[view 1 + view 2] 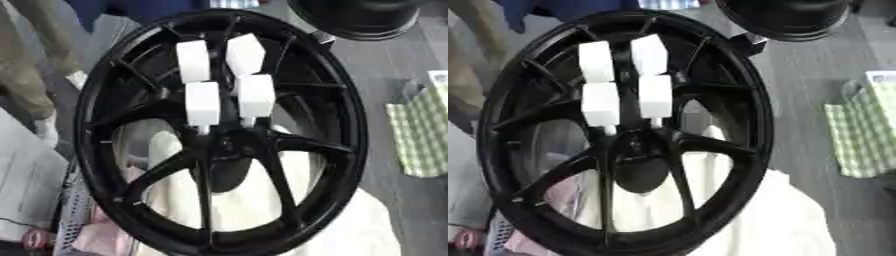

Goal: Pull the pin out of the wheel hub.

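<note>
A large black spoked wheel hub (348, 131) fills both views, seen face on. Four white block-shaped pieces sit on its upper spokes. Two of them are higher up (193, 60) (246, 54). The other two are lower (202, 102) (256, 95), just above the hub's dark centre (219, 147). Each lower block ends in a short pale stem (203, 129) that points into the centre. I cannot tell which piece is the pin. Neither of my hands shows in either view.
A round black object (354, 17) lies beyond the wheel at the top right. A green-and-white checked cloth (424, 132) lies on the grey floor at the right. White fabric (262, 200) shows through the lower spokes. A pale mesh basket (74, 220) is at the lower left.
</note>
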You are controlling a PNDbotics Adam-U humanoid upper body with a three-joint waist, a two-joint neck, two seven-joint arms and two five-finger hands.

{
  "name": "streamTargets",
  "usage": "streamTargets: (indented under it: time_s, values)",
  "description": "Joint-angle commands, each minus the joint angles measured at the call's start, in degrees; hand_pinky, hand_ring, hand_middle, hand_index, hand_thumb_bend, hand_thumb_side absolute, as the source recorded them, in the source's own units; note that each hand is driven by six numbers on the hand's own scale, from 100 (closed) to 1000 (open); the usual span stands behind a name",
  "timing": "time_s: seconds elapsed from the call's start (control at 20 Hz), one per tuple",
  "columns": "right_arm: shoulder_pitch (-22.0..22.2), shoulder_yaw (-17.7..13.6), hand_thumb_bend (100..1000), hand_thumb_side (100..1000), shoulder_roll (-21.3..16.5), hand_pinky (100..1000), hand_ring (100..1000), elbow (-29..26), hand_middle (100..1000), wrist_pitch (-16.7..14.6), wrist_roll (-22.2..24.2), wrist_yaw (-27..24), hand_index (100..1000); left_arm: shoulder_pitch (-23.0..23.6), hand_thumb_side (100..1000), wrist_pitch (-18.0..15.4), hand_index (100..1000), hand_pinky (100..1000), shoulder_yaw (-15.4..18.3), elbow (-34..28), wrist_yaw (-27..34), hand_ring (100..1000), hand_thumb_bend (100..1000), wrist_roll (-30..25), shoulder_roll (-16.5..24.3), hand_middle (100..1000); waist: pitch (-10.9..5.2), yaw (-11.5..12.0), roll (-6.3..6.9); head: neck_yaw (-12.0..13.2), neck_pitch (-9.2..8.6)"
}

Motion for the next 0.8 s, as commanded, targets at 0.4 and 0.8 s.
streamTargets:
  time_s: [0.4,0.8]
  values:
    - [-11.4,4.5,100,266,-15.8,829,809,-0.1,705,2.2,42.5,7.2,773,0.7,731,0.1,849,808,-0.2,-1.1,-0.9,771,100,-0.4,3.1,642,-1.97,1.2,-1.37,-0.6,0.91]
    - [-23.6,12.1,100,336,-16.0,884,840,1.9,759,0.3,72.1,12.5,798,1.1,733,0.2,848,809,-0.4,-1.1,-1.2,771,100,-0.6,4.1,641,-2.2,2.2,-2.99,-1.4,0.84]
